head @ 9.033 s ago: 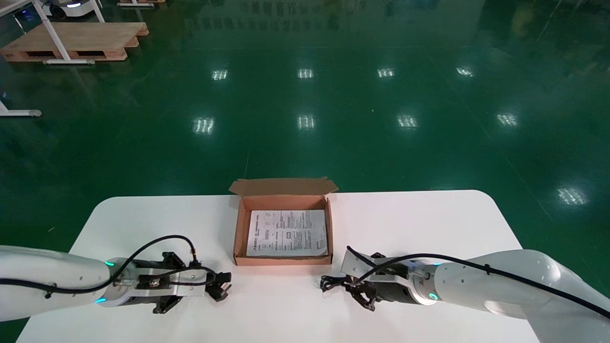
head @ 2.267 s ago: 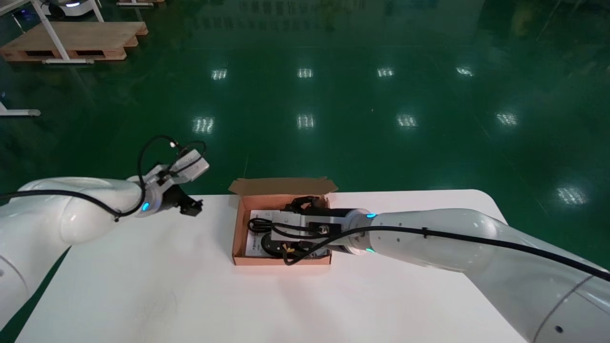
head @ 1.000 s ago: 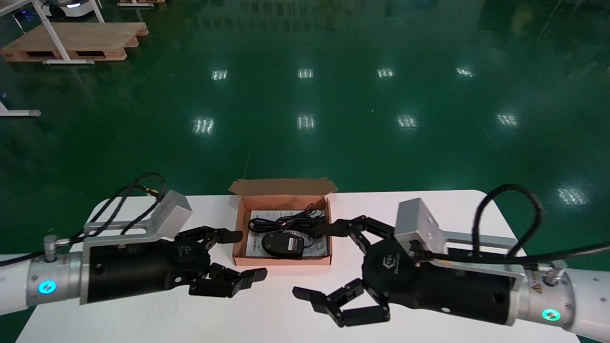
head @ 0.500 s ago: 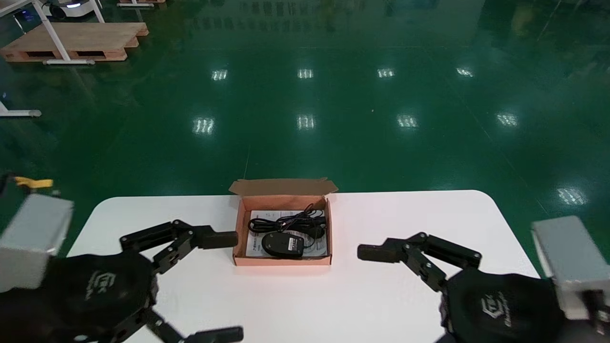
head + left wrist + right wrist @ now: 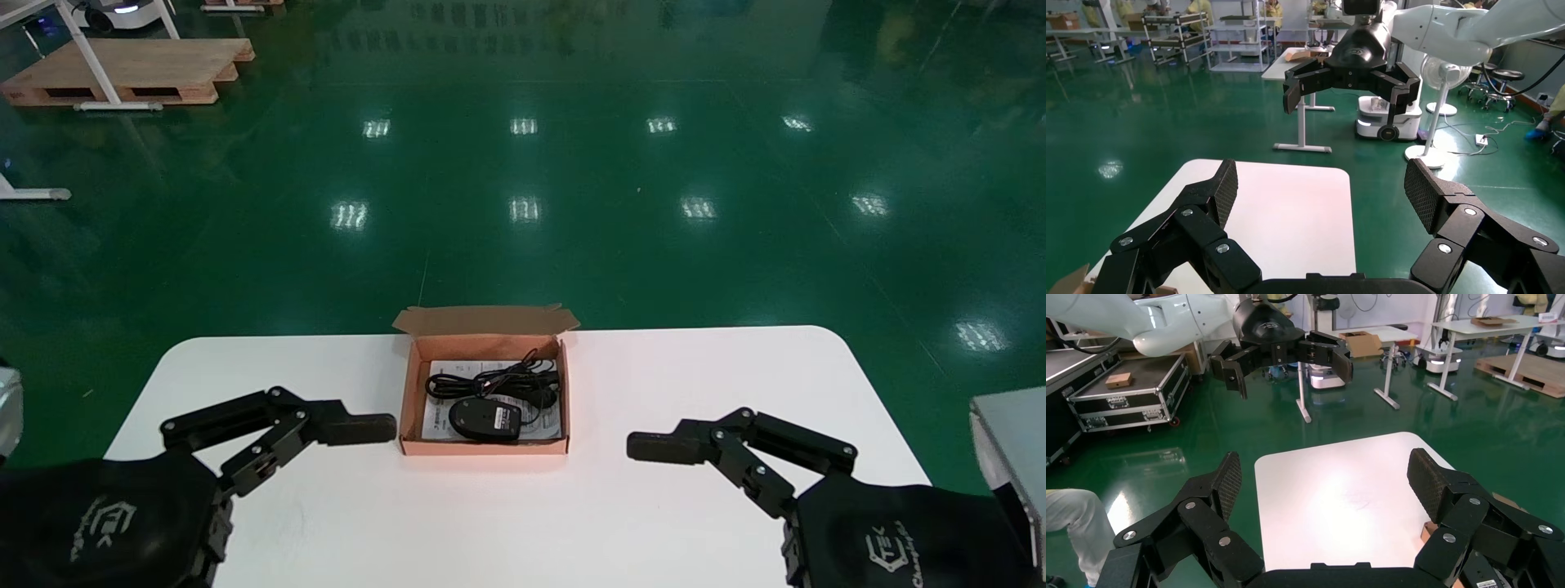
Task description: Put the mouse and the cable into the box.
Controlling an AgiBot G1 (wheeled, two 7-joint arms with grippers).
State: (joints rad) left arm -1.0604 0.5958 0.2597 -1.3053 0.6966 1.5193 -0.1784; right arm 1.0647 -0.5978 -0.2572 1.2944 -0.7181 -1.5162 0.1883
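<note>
The brown cardboard box [image 5: 484, 446] stands open at the middle of the white table [image 5: 695, 367], its lid flap folded back. Inside, on a printed sheet, lie the black mouse [image 5: 485, 419] and the coiled black cable [image 5: 494, 381]. My left gripper [image 5: 1322, 193] is raised close to the head camera at the lower left, open and empty, with one of its fingers [image 5: 351, 428] level with the box's front left corner. My right gripper [image 5: 1326, 481] mirrors it at the lower right, open and empty; one of its fingers [image 5: 663, 447] is well to the right of the box.
The table's rounded far corners border green floor. A wooden pallet [image 5: 122, 73] lies far off at the back left. Each wrist view shows the other arm's open gripper across the table, the right one [image 5: 1350, 67] and the left one [image 5: 1281, 352].
The right gripper left the cable in the box beside the mouse. Both arms then drew back and rose toward the camera; over the last half second they rose slightly higher and outward.
</note>
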